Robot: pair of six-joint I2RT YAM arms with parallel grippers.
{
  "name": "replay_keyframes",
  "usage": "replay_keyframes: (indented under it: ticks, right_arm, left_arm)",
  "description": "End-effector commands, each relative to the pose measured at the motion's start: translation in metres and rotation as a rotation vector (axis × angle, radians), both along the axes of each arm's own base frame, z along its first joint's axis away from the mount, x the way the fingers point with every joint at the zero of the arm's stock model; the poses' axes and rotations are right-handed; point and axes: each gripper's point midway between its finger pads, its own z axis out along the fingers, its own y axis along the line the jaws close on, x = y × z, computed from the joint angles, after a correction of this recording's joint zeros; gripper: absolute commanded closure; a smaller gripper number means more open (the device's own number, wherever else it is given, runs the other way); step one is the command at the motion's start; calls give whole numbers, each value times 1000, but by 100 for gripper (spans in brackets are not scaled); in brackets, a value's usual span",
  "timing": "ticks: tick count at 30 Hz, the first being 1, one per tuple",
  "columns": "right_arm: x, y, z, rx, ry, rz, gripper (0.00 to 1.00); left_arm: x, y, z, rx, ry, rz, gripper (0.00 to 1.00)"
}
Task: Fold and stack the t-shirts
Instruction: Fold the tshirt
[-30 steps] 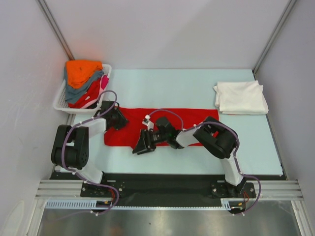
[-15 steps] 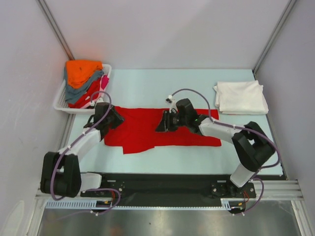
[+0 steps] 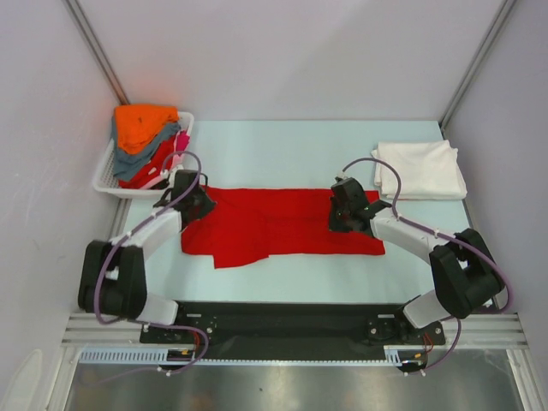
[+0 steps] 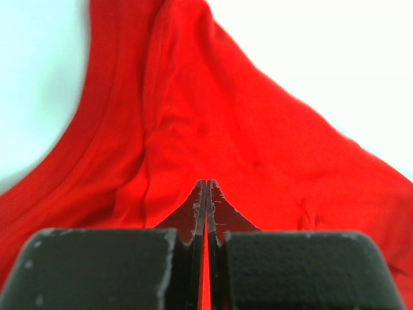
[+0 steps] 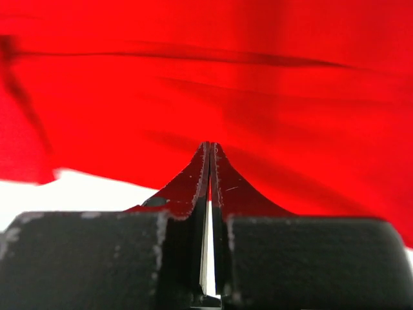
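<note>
A: Item one, change since the earlier view: the right gripper (image 3: 344,211) has travelled rightward along the red t-shirt (image 3: 274,224) and now sits over its right end; the left gripper (image 3: 190,203) has shifted only slightly, at the left end.

B: Jaw state?

A: Left jaws closed, a sliver of red cloth showing between the tips (image 4: 205,197). Right jaws closed too; the tips (image 5: 209,155) press into red cloth, but a pale gap shows lower down, so a true pinch cannot be confirmed.

B: Progress entry?

A: One cream-white t-shirt (image 3: 419,169), folded, lies beyond and to the right of the right gripper. The red one is a long band stretched between both grippers, judged part-folded. Orange, grey-teal and red shirts (image 3: 144,141) wait in the basket (image 3: 104,178) beyond the left gripper.

B: Obscured?

A: Basket count unclear; cloth beneath each gripper is hidden; the right wrist view is blurred.
</note>
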Motion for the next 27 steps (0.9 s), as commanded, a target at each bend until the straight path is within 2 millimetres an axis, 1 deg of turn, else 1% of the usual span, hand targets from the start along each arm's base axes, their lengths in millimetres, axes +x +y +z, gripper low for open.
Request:
replay_keyframes:
  ticks: [1,2,3,4,5,6,7,8,9,10,11,13,14,15,19,21,23,24,25,26,27]
  right_arm:
    - [-6,-39,-10,-158,5,-114,100]
    - [-8,-41,-12,-165,9,-117,100]
    - [-9,-42,-14,-166,14,-117,100]
    - [-10,-42,-16,-164,18,-117,100]
    - [-13,-43,-19,-165,28,-118,100]
    - [-14,-44,-22,-169,32,-118,100]
    - [-15,-44,-25,-177,40,-119,100]
    - [-17,-47,-32,-190,60,-131,100]
    - [-17,-48,-34,-200,68,-136,100]
    - [-19,-50,-38,-210,79,-138,100]
    - [-19,-50,-38,-209,80,-146,100]
    - [-20,-52,-35,-203,64,-152,100]
    - [-19,-53,-33,-200,51,-153,100]
    - [-17,-53,-26,-195,28,-153,100]
    - [-13,-57,-17,-183,21,-153,100]
    - [-11,-60,-9,-170,-6,-162,99]
    - [-13,-63,-7,-156,-19,-168,98]
    - [-13,-63,-5,-145,-30,-170,97]
    - [-12,-60,2,-115,-52,-160,94]
    - [-12,-61,2,-106,-53,-161,92]
    - [-13,-59,4,-92,-57,-153,91]
  left_arm:
    - [27,-8,0,13,30,-2,100]
    - [37,-11,-6,19,50,-4,100]
    - [40,-12,-12,24,71,-6,100]
    - [44,-14,-14,25,80,-9,100]
    - [53,-18,-11,23,75,-13,100]
    - [53,-19,-26,30,119,-17,100]
    - [56,-21,-29,35,130,-20,100]
    - [64,-21,-27,38,128,-15,100]
    - [63,-21,-33,43,156,-15,100]
    - [63,-22,-44,50,189,-19,100]
    - [68,-22,-41,51,187,-18,100]
    - [67,-18,-43,72,201,-10,100]
    - [67,-16,-42,81,198,-5,100]
    - [67,-13,-40,93,190,3,100]
    - [69,-8,-30,123,172,5,100]
    - [69,-4,-25,133,163,14,94]
    - [70,3,-18,158,142,39,86]
    - [72,6,-12,163,121,44,79]
    - [73,9,-9,179,113,47,76]
    - [78,11,-1,188,94,54,62]
    - [80,12,2,194,86,61,54]
